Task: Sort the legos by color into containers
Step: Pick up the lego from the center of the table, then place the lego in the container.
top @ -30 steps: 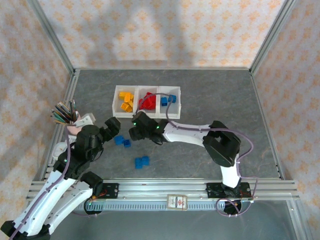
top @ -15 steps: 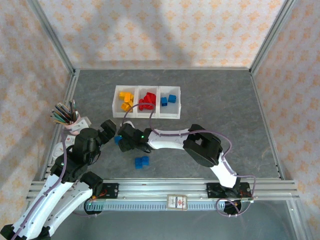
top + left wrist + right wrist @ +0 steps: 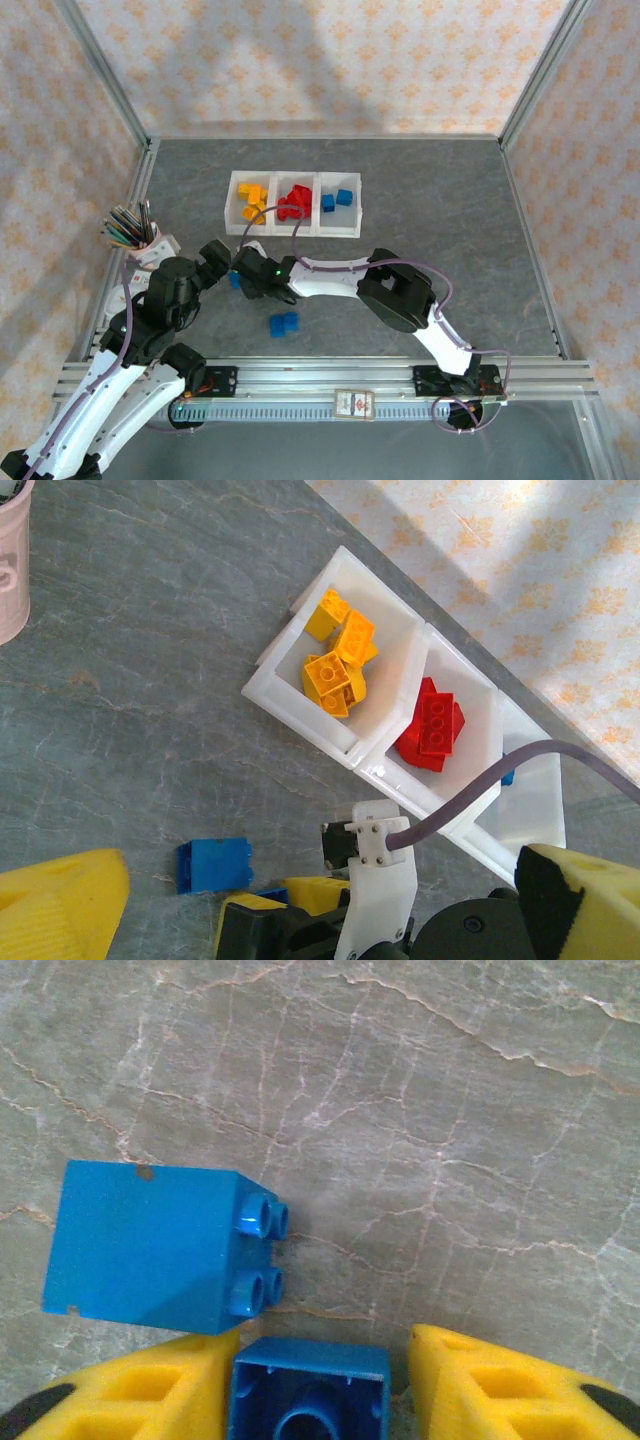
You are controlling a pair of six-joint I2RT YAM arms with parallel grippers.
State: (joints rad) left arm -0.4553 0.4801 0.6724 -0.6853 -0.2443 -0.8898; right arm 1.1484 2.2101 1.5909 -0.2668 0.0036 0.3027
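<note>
The containers [image 3: 293, 203] stand in a row at the table's back, holding yellow [image 3: 335, 665], red [image 3: 430, 725] and blue legos [image 3: 336, 199] in separate compartments. Two blue legos [image 3: 283, 323] lie together near the front. My right gripper [image 3: 315, 1360] is low over the table, open around a blue lego [image 3: 310, 1390] whose hollow underside faces the camera. Its left finger touches the brick and a gap shows at the right finger. A second blue lego [image 3: 150, 1245] lies on its side just beyond. My left gripper [image 3: 217, 252] hangs wide open beside the right gripper [image 3: 245, 275].
A pink cup [image 3: 10, 570] of pencils [image 3: 125, 225] stands at the left edge. The right arm [image 3: 340, 275] stretches across the table's middle, its purple cable [image 3: 520, 775] arching in front of the bins. Metal frame posts and patterned walls enclose the table.
My right gripper has swung left and lowered from in front of the bins onto the blue legos beside my left gripper. The left arm has barely shifted.
</note>
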